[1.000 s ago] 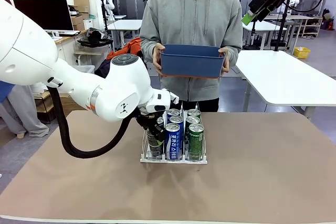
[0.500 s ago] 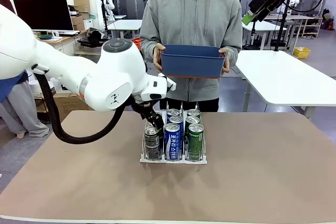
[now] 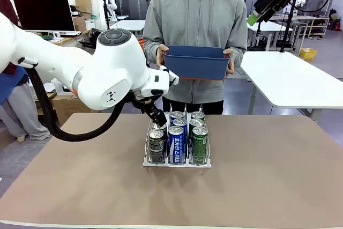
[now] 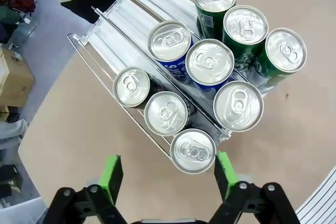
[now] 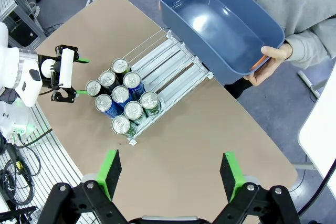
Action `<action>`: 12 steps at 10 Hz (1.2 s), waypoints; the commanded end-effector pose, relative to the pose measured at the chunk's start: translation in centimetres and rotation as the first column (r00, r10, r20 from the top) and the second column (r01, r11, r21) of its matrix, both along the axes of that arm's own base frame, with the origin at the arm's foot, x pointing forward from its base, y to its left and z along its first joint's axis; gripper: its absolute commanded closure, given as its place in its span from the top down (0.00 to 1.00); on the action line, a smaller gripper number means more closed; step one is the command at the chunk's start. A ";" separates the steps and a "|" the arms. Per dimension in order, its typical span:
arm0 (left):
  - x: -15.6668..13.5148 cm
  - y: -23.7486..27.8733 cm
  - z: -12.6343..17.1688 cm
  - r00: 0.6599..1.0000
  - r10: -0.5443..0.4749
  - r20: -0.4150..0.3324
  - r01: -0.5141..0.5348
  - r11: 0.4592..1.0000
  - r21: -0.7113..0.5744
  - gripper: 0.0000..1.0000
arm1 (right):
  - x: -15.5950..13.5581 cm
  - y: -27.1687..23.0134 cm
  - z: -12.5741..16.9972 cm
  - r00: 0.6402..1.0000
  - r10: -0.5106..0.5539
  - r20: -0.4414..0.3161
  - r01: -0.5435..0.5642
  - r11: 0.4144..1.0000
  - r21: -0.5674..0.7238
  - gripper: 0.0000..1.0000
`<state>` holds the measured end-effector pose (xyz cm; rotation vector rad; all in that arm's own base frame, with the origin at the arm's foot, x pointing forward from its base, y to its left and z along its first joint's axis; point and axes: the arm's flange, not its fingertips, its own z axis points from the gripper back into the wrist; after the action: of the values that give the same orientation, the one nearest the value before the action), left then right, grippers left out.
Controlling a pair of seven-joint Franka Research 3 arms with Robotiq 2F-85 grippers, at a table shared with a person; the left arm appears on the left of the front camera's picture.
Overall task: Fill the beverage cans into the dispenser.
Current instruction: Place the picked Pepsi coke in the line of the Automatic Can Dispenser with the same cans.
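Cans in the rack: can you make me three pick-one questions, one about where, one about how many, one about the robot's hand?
1. Where is the blue bin? A on the table; B in the person's hands; C on the floor.
2. How many cans stand in the dispenser? A six; B nine; C twelve.
3. The left gripper is: A open; B shut on a can; C shut on the bin.
Answers: B, both hands grip its ends; B, three lanes of three; A, its pads stand wide apart above the front black can.

txt | blue-and-white can (image 3: pixel 176 144): Korean lettering, 포카리스웨트 | rest: none
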<state>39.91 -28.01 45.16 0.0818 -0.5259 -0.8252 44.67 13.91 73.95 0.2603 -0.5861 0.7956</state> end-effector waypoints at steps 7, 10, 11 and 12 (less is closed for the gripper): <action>0.2 0.0 -0.4 1.000 0.003 -0.010 -0.003 1.000 0.000 0.93 | -0.1 -0.1 0.0 1.000 0.002 -0.008 -0.002 1.000 -0.002 1.00; 0.4 3.8 4.5 0.988 -0.133 -0.075 0.116 0.973 -0.199 0.93 | -0.1 -0.1 0.0 1.000 0.002 -0.008 -0.002 1.000 -0.002 1.00; 0.9 5.4 6.1 0.977 -0.187 -0.102 0.152 0.948 -0.280 0.93 | -0.1 -0.1 0.0 1.000 0.002 -0.008 -0.002 1.000 -0.002 1.00; 0.9 7.0 8.2 0.974 -0.209 -0.088 0.173 0.935 -0.311 0.93 | -0.1 -0.1 0.0 1.000 0.002 -0.008 -0.002 1.000 -0.002 1.00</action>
<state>40.83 -24.15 51.44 -0.2339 -0.5841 -0.8946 44.67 13.91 73.95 0.2603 -0.5860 0.7956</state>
